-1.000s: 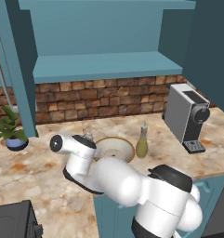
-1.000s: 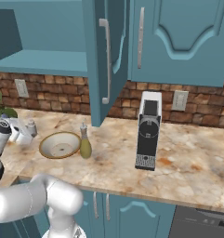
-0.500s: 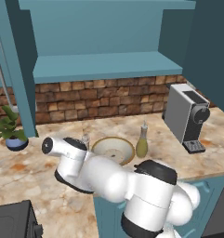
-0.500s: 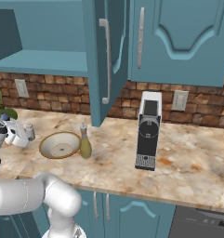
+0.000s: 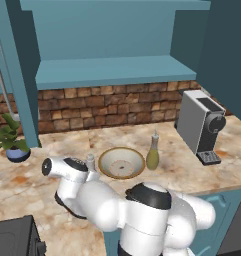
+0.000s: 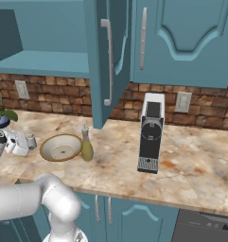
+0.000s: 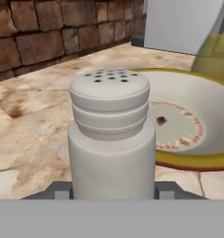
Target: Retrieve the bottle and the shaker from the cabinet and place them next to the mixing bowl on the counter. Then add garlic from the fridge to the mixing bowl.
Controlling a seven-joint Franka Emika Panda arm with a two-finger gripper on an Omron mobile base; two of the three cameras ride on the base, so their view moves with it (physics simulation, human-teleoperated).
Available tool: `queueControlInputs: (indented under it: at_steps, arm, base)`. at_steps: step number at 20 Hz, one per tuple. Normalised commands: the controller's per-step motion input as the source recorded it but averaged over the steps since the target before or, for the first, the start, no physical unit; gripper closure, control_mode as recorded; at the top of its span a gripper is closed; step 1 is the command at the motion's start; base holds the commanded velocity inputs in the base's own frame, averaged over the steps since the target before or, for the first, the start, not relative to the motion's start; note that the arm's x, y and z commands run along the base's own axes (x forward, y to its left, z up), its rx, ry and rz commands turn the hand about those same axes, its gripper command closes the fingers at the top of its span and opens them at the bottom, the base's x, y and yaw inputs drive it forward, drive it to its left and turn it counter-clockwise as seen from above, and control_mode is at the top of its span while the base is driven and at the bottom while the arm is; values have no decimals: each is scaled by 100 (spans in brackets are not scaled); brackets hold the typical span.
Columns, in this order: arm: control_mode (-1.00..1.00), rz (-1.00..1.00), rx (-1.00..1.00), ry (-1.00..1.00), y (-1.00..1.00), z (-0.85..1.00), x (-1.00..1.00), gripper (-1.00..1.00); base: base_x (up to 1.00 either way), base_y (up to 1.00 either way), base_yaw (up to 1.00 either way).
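The grey-white shaker (image 7: 111, 139) stands upright between my finger tips, and my gripper (image 7: 112, 193) is shut on its lower body. It sits just left of the mixing bowl (image 5: 122, 162), low over the counter (image 5: 177, 172); whether its base touches the worktop is hidden. From the base views the shaker (image 5: 90, 161) (image 6: 31, 140) is held by my gripper (image 5: 88, 170) (image 6: 26, 142) beside the bowl (image 6: 61, 147). The bottle (image 5: 153, 152) (image 6: 87, 145) stands upright at the bowl's right rim. The cabinet (image 5: 107, 72) above is open. The garlic and the fridge are out of view.
A grey coffee machine (image 5: 204, 125) (image 6: 151, 132) stands to the right on the counter. A potted plant (image 5: 9, 142) sits at the left by the brick wall. The open cabinet door (image 6: 103, 61) hangs over the bottle. A dark appliance (image 5: 12, 240) lies at the lower left.
My hand has shifted a little left and down with the shaker in it, and the arm's white body has swung across the front. Bowl and bottle have not moved.
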Motion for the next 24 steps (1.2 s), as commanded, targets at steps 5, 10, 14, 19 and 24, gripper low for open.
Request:
queueControlInputs:
  at_steps: [5, 10, 14, 19, 24]
  arm:
    - [-100, -2, -1, 0, 0, -18, 2, 100]
    - [-100, -1, 0, 0, 0, -12, 8, 100]
    - [-100, -3, -1, 0, 0, -12, 9, 100]
    - [-100, -5, -3, 0, 0, -26, 22, 100]
    - [-100, -4, 0, 0, 1, -34, 19, 100]
  base:
    - [0, 0, 0]
    - [0, 0, 0]
    - [0, 0, 0]
    - [0, 0, 0]
    - [0, 0, 0]
